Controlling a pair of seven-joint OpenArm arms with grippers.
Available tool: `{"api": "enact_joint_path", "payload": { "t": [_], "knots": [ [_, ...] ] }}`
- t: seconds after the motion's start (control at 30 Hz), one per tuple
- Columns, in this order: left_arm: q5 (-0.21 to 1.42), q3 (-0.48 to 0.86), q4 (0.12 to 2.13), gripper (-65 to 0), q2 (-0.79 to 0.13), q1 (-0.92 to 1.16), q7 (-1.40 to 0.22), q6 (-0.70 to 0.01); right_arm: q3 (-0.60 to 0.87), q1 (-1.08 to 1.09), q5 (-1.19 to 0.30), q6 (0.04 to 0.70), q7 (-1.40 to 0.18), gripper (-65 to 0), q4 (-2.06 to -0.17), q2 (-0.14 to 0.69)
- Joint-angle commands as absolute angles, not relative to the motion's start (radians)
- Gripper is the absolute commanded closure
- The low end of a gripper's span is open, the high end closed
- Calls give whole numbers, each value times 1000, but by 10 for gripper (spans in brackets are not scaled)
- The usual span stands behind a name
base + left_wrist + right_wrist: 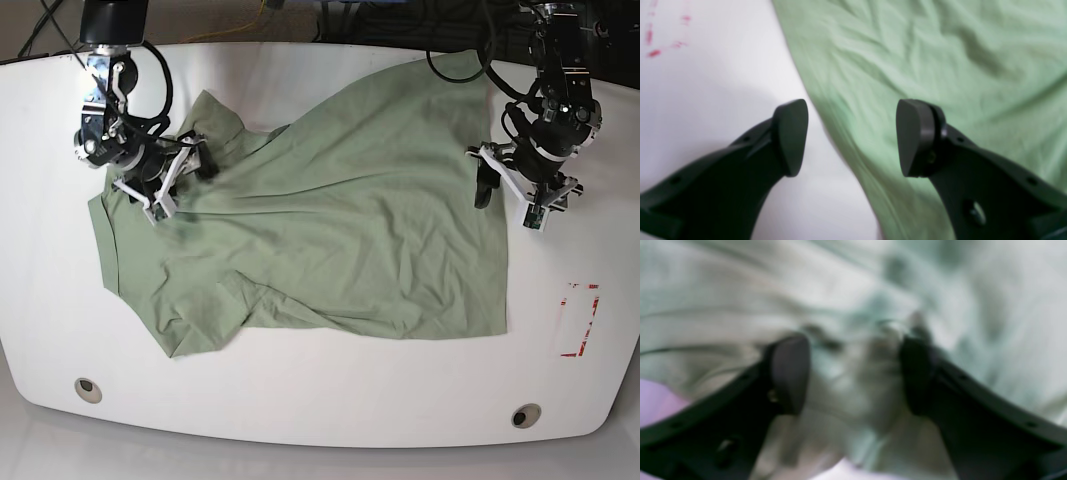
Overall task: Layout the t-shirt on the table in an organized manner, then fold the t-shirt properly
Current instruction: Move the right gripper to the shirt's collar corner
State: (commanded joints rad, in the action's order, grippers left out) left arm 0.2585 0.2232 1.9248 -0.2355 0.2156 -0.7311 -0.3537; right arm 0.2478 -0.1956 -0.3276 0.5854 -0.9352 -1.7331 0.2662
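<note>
T-shirt cloth fills the right and top of the left wrist view, wrinkled, its edge running diagonally down the white surface. The left hand is spread wide, one pad over bare surface and the other over cloth, straddling that edge; it looks placed to take the hem and pull it straight. Faint red marks sit at the upper left.

The right wrist view is badly blurred. The right hand has its pads apart with a bunched lump of pale fabric between them; whether the pads actually press the cloth, I cannot tell.

From the base view, the shirt lies spread but rumpled across the middle of the surface, one corner folded near the front left. The right hand is at the shirt's far left part, the left hand at its right edge, likely to tug it flat from opposite sides.
</note>
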Motion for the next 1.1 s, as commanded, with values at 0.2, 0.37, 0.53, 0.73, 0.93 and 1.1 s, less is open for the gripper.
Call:
{"api": "enact_joint_path", "payload": {
  "t": [0.2, 0.37, 0.53, 0.73, 0.93, 1.1],
  "knots": [
    [257, 180, 1917, -387, -234, 208, -731, -354, 332, -265, -325, 572, -963, -479, -1899, 157],
    [257, 156, 1914, -387, -234, 196, -731, -354, 410, -320, -329, 578, -958, -479, -1980, 68],
    [257, 153, 1914, -387, -234, 196, -731, -354, 496, -341, -329, 579, -955, -477, -1994, -4],
    [257, 153, 1911, -387, -234, 196, -731, -354, 627, -364, -328, 576, -903, -477, -1992, -84],
    [257, 153, 1911, -387, -234, 196, -731, -354, 705, -364, -329, 576, -901, -477, -1988, -101],
    [257, 153, 1911, -387, -234, 196, -731, -354, 780, -360, -331, 575, -900, -477, -1986, -140]
  ]
}}
